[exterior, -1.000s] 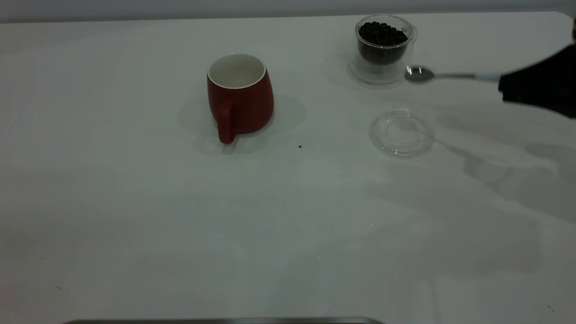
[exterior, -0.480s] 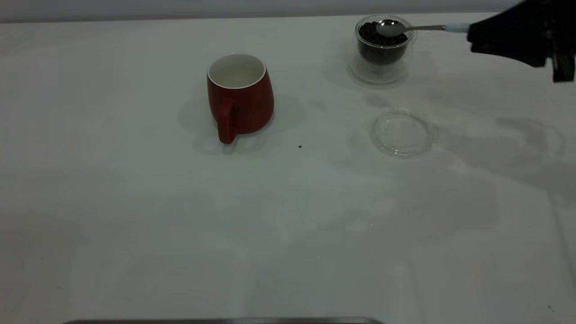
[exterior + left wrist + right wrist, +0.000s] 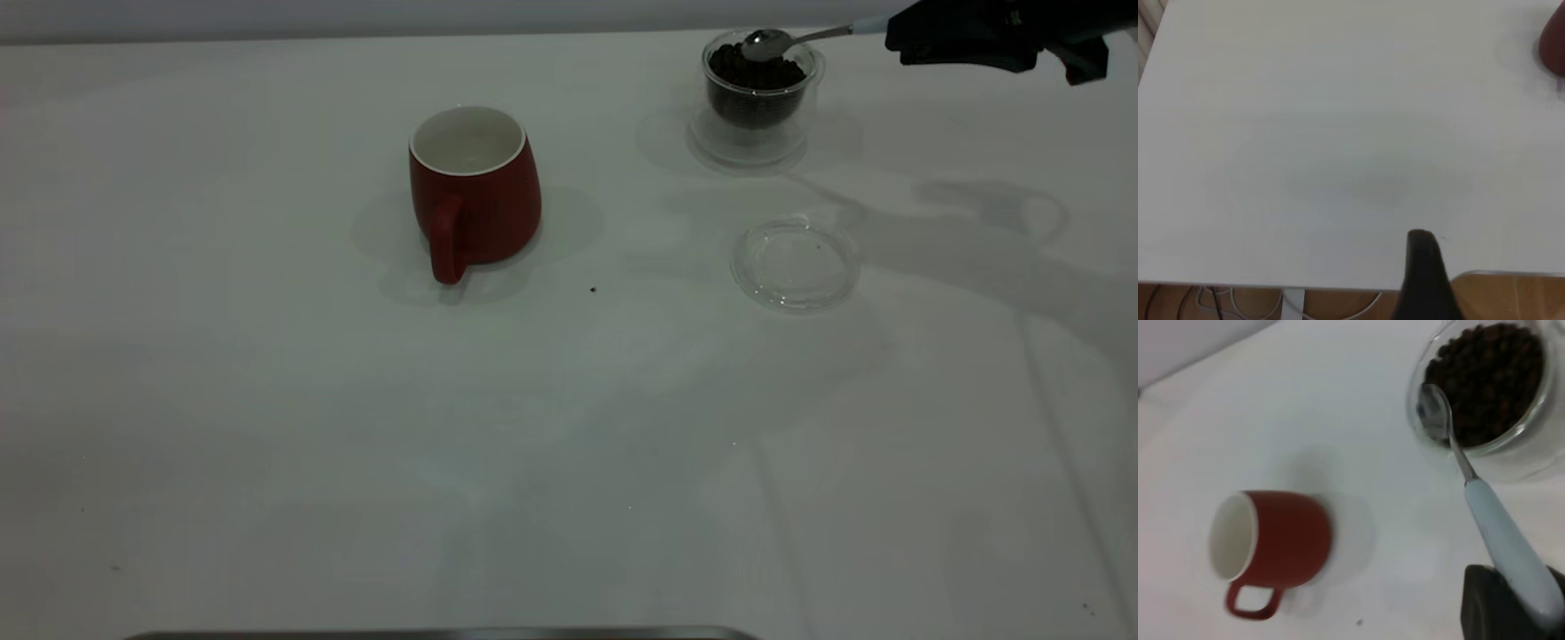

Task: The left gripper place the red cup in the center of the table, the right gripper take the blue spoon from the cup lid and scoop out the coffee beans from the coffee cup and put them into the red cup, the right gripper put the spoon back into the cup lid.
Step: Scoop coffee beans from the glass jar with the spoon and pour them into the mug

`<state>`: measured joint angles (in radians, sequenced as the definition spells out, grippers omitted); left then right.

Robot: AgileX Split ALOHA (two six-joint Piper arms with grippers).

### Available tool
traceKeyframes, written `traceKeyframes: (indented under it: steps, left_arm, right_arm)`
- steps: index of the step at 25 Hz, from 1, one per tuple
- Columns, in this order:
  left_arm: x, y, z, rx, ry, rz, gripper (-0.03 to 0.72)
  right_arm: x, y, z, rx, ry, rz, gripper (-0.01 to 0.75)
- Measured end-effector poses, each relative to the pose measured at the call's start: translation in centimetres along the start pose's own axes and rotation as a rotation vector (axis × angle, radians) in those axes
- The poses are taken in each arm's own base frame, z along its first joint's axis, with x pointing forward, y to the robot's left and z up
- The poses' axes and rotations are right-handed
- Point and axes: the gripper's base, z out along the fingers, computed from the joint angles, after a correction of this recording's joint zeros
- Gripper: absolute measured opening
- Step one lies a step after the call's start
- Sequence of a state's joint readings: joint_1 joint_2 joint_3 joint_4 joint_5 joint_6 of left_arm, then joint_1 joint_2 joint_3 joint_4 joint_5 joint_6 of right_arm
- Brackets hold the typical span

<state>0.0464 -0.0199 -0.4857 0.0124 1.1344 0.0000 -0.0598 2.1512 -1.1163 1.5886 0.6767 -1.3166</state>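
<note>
Right gripper clamped on blue spoon, bowl poised over coffee beans in coffee cup to scoop; left gripper's state impossible to tell

The right tool is matte black — a bulky, angular shell with a small projecting tab (no markings legible). The left tool shows one dark, round-tipped finger — plain, unmarked.

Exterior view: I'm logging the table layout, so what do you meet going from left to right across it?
Red cup → coffee cup holding the coffee beans → right gripper, gripping the blue spoon over those beans. The cup lid overlaps the coffee cup's span, so its place is unclear.
</note>
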Motion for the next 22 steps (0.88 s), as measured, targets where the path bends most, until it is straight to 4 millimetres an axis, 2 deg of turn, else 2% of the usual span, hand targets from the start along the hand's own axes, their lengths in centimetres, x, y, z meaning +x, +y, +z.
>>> traceKeyframes:
  steps: [6, 12, 16, 22]
  left_arm:
    - [0.0, 0.0, 0.0, 0.000, 0.000, 0.000, 0.586]
    - [0.0, 0.0, 0.0, 0.000, 0.000, 0.000, 0.586]
    - [0.0, 0.0, 0.0, 0.000, 0.000, 0.000, 0.586]
    - [0.0, 0.0, 0.0, 0.000, 0.000, 0.000, 0.586]
  right_arm:
    - [-0.9, 0.0, 0.3, 0.085, -0.018, -0.060, 0.102]
    - [-0.7, -0.1, 1.0, 0.157, -0.017, -0.085, 0.102]
    - [-1.1, 0.3, 1.4, 0.169, -0.026, -0.111, 0.102]
    - [-1.5, -0.3, 2.5, 0.170, -0.023, -0.109, 0.102]
